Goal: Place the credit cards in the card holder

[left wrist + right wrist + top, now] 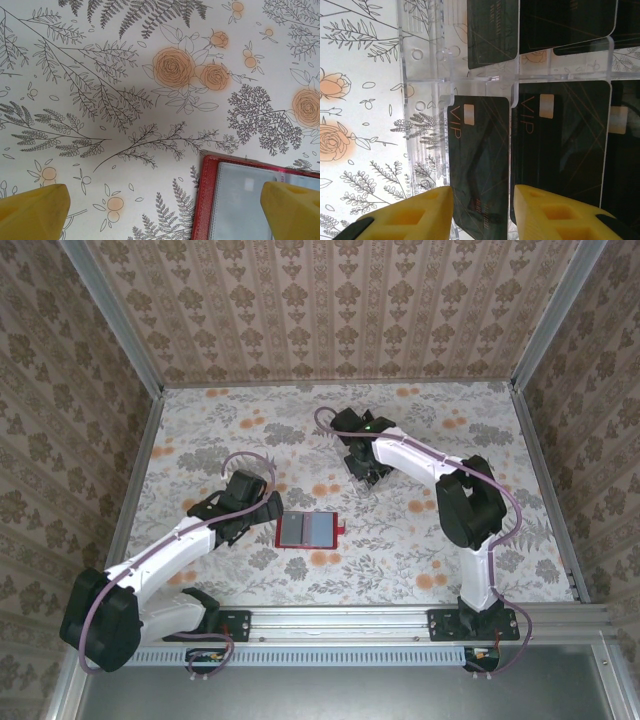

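The card holder (305, 530) lies open and flat mid-table, red with a greyish clear inside; its red corner (206, 200) shows in the left wrist view. My left gripper (266, 524) hovers just left of it, open wide, its yellow fingers (35, 212) far apart over bare tablecloth, the right one above the holder. Several black credit cards stand in a clear plastic rack (420, 65). My right gripper (482, 192) is at the rack, open, its fingers straddling one card (480, 150) marked VIP. Another card (560, 135) stands beside it, more (492, 30) behind.
The floral tablecloth (400, 560) covers the table, walled by patterned panels at left, back and right. The right arm (470, 505) reaches in toward the back centre. An aluminium rail (340, 620) runs along the near edge.
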